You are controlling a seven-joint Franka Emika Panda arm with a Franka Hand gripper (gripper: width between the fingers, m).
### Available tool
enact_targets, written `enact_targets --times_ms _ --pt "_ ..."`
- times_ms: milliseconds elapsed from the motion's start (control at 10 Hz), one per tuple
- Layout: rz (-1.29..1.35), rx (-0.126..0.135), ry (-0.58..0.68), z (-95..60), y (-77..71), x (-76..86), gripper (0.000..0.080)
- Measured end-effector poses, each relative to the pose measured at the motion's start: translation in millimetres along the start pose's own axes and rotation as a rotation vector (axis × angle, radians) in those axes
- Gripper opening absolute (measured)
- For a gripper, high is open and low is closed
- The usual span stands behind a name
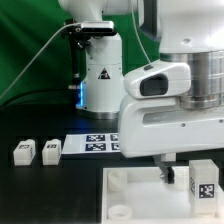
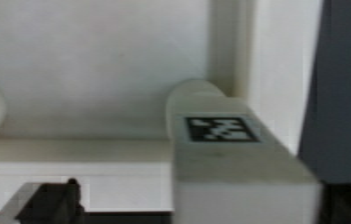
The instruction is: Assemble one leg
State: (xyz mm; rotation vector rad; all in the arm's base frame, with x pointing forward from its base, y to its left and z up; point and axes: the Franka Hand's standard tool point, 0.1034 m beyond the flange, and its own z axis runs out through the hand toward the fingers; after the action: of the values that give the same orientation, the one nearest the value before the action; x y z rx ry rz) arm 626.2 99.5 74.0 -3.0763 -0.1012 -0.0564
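A leg (image 2: 234, 150), a white block with a black-and-white marker on its face, stands on the large white tray (image 2: 83, 90) between my fingers. My gripper (image 2: 204, 205) is open, with a clear gap between the leg and one dark fingertip (image 2: 51, 203). In the exterior view the gripper (image 1: 178, 175) is low over the tray (image 1: 140, 200), and the same leg (image 1: 205, 182) stands right beside its dark finger (image 1: 165, 172). Two more legs (image 1: 24, 152) (image 1: 51, 150) lie on the black table at the exterior view's left.
The marker board (image 1: 100, 143) lies flat behind the tray. The arm's white base (image 1: 100, 70) stands at the back. Round sockets (image 1: 118, 180) rise at the tray's corners. A green wall backs the scene.
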Motion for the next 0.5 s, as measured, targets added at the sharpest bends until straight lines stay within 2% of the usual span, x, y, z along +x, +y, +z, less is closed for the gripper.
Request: enact_targets --times_ms 100,300,400,500 --pt "0.038 0.000 0.001 -0.4 -1.3 0.4 0.0649" --pt "0.059 0.000 0.001 -0.3 -0.8 0.3 0.0385" --pt "0.162 0.005 0.001 -0.2 -1.9 0.3 0.0292" --pt "0.277 0.005 0.000 -0.1 -2.4 0.2 0.0292"
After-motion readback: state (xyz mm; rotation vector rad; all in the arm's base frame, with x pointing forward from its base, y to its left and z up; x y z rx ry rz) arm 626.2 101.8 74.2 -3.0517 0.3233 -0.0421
